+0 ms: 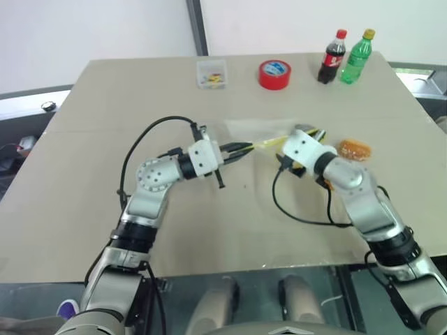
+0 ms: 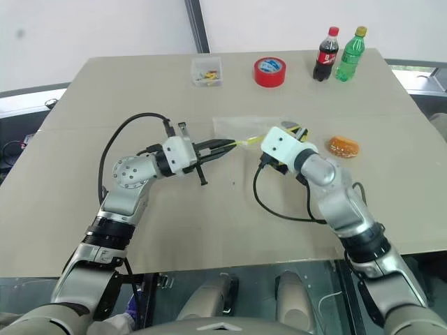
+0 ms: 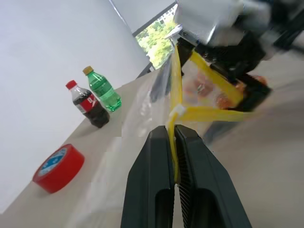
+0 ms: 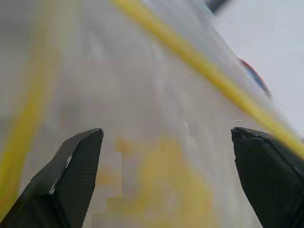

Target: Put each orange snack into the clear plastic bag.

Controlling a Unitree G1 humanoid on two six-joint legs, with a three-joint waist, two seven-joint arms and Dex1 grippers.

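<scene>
Clear plastic bag — lying on the table, far side of both tools, mouth pulled toward them by its yellow sealing strip. Strip pinched between the pressed-together fingers of the left gripper. Orange shapes visible through the film in the left wrist view, near the right gripper's fingers; no snack inside yet. Second orange snack loose on the table, beyond and outboard of the right gripper, clear of the bag. Right gripper at the bag mouth, fingers spread wide, nothing between them — bag film directly ahead.

Judged progress: early. Remaining: fetch both loose snacks, insert through the held-open mouth.

Beyond the bag: small clear box, red tape roll, two bottles.
</scene>
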